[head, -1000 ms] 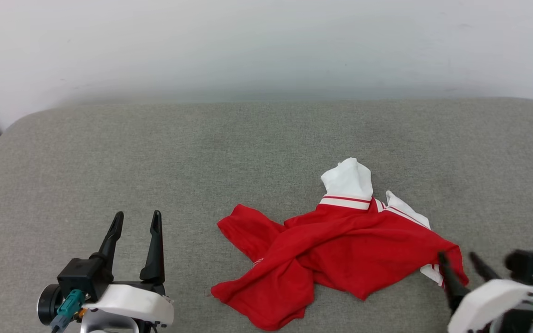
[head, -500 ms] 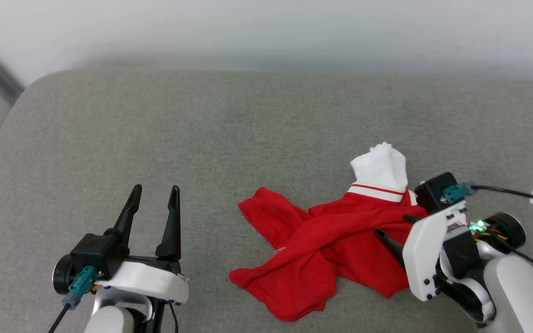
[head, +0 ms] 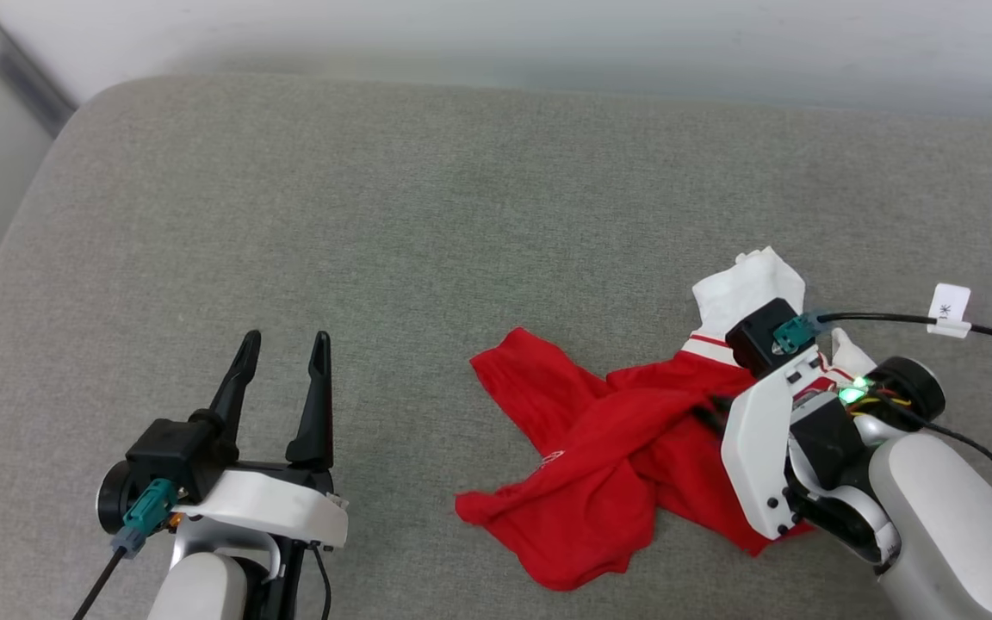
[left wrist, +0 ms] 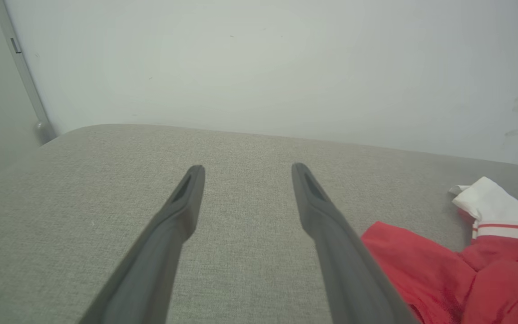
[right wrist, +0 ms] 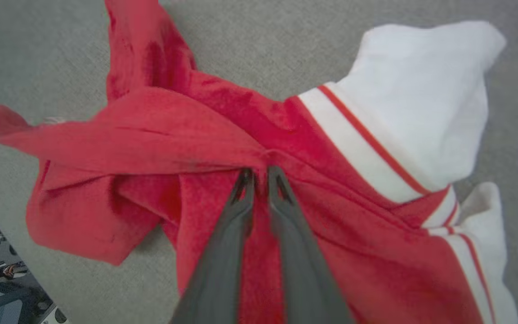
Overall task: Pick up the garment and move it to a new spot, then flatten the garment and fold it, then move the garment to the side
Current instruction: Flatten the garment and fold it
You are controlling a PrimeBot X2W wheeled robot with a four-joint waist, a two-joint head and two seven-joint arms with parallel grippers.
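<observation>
The garment (head: pixel 599 448) is a crumpled red jersey lying on the grey cushion, right of centre, with a white sleeve (head: pixel 750 284) sticking out at its far side. My right gripper (head: pixel 707 409) reaches down into the middle of it. In the right wrist view its fingers (right wrist: pixel 259 173) are pinched together on a raised fold of the red garment (right wrist: pixel 160 135), beside the white sleeve with red striped trim (right wrist: pixel 421 90). My left gripper (head: pixel 282 340) stands open at the lower left, nothing between its fingers (left wrist: pixel 245 168), with the garment (left wrist: pixel 421 265) to its right.
The grey cushion (head: pixel 375 215) spreads wide to the left and behind the garment, with a pale wall behind it. A metal pole (head: pixel 18 65) runs at the far left corner. A black cable with a white tag (head: pixel 948 310) trails from my right wrist.
The head camera has shifted. My right arm has come in from the lower right over the garment, and its fingers have closed on a red fold. The left gripper stays open.
</observation>
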